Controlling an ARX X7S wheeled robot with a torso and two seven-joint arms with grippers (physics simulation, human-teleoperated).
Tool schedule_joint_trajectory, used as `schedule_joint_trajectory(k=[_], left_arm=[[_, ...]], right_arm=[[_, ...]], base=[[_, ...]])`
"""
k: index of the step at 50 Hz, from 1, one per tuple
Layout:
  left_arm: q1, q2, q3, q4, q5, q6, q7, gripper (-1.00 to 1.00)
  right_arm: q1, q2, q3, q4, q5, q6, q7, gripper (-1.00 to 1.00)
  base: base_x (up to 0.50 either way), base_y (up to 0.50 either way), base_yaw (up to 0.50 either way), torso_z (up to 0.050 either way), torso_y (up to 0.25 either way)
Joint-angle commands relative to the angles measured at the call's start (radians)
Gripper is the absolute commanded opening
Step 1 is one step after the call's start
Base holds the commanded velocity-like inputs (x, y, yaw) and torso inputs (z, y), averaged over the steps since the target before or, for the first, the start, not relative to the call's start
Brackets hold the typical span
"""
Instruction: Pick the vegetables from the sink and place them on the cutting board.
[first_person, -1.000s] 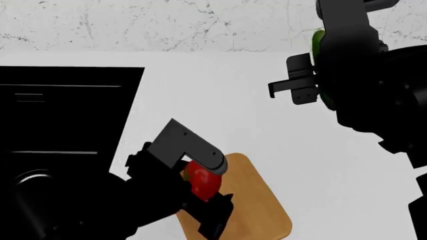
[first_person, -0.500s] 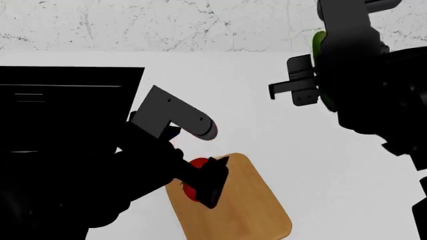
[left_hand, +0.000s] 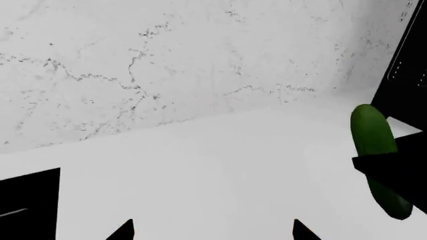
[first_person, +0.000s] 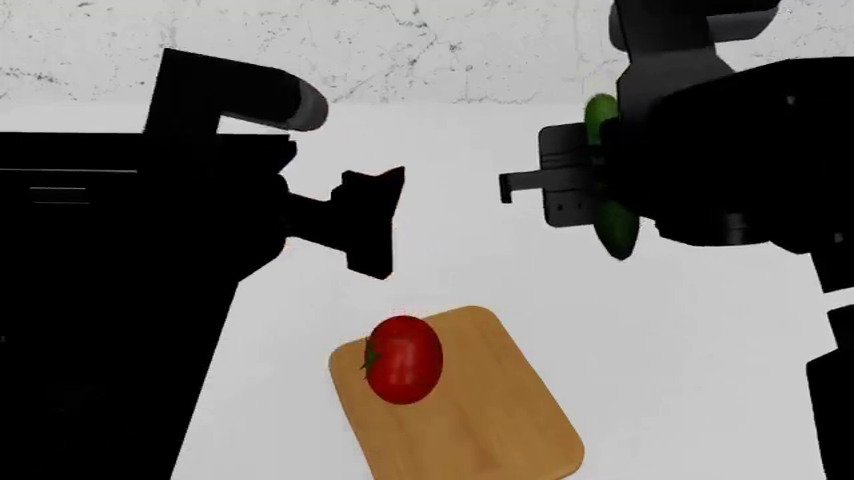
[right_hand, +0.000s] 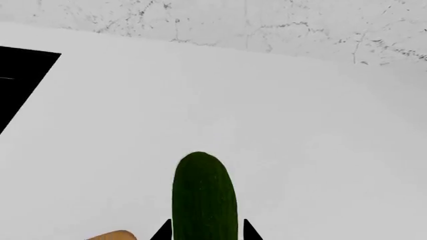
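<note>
The red tomato (first_person: 403, 358) lies on the light-brown cutting board (first_person: 487, 430), free of any gripper. My left gripper (first_person: 368, 218) is open and empty, raised above the counter behind the board; its fingertips (left_hand: 125, 231) stand wide apart in the left wrist view. My right gripper (first_person: 585, 188) is shut on the dark green cucumber (first_person: 618, 230) and holds it above the counter, to the right of and behind the board. The cucumber also shows in the right wrist view (right_hand: 203, 192) and in the left wrist view (left_hand: 372, 137). The black sink (first_person: 94, 200) lies at the left, largely hidden by my left arm.
A white counter (first_person: 667, 340) runs to a marbled white back wall (first_person: 441, 50). A corner of the sink shows in the right wrist view (right_hand: 20, 75), and a corner of the board (right_hand: 115, 236) below the cucumber.
My left gripper has let go of the tomato, which stays on the board, and has risen up and back. My right arm has shifted slightly left with the cucumber.
</note>
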Motion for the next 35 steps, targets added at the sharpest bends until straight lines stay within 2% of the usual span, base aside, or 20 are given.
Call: schedule_joint_trajectory(k=[1,2,3,6,8,9,13,17,22,35], left_arm=[[0.001,-0.013,-0.147,0.014,-0.034,0.040,0.000,1.00],[0.002,-0.019,-0.156,0.015,-0.027,0.052,-0.010,1.00],[0.002,-0.023,-0.156,0.017,-0.021,0.058,-0.013,1.00],[0.003,-0.033,-0.181,0.014,-0.024,0.071,-0.024,1.00],[0.004,-0.041,-0.193,0.017,-0.030,0.073,-0.028,1.00],[0.008,-0.046,-0.195,0.022,-0.027,0.078,-0.028,1.00],[0.015,-0.054,-0.203,0.033,-0.023,0.089,-0.041,1.00],[0.023,-0.063,-0.220,0.050,-0.034,0.089,-0.055,1.00],[0.033,-0.071,-0.228,0.064,-0.035,0.091,-0.070,1.00],[0.052,-0.072,-0.253,0.071,-0.064,0.093,-0.086,1.00]], right_arm=[[0.016,-0.063,0.159,0.018,0.139,0.169,0.144,-1.00],[0.001,-0.072,0.215,0.033,0.205,0.204,0.268,-1.00],[-0.007,-0.069,0.218,0.006,0.220,0.213,0.273,-1.00],[-0.037,-0.080,0.298,0.023,0.361,0.262,0.465,-1.00],[-0.069,-0.083,0.318,0.039,0.452,0.284,0.575,-1.00],[-0.078,-0.077,0.276,0.034,0.473,0.300,0.584,-1.00],[-0.124,-0.093,0.287,0.112,0.651,0.265,0.763,-1.00],[-0.102,-0.097,0.277,0.138,0.685,0.256,0.796,-1.00],[-0.117,-0.113,0.262,0.167,0.839,0.247,0.909,-1.00],[-0.143,-0.140,0.231,0.200,0.786,0.217,0.792,-1.00]], base=[[0.00,0.00,0.00,0.000,0.000],[0.00,0.00,0.00,0.000,0.000],[0.00,0.00,0.00,0.000,0.000],[0.00,0.00,0.00,0.000,0.000],[0.00,0.00,0.00,0.000,0.000],[0.00,0.00,0.00,0.000,0.000],[0.00,0.00,0.00,0.000,0.000],[0.00,0.00,0.00,0.000,0.000],[0.00,0.00,0.00,0.000,0.000],[0.00,0.00,0.00,0.000,0.000]])
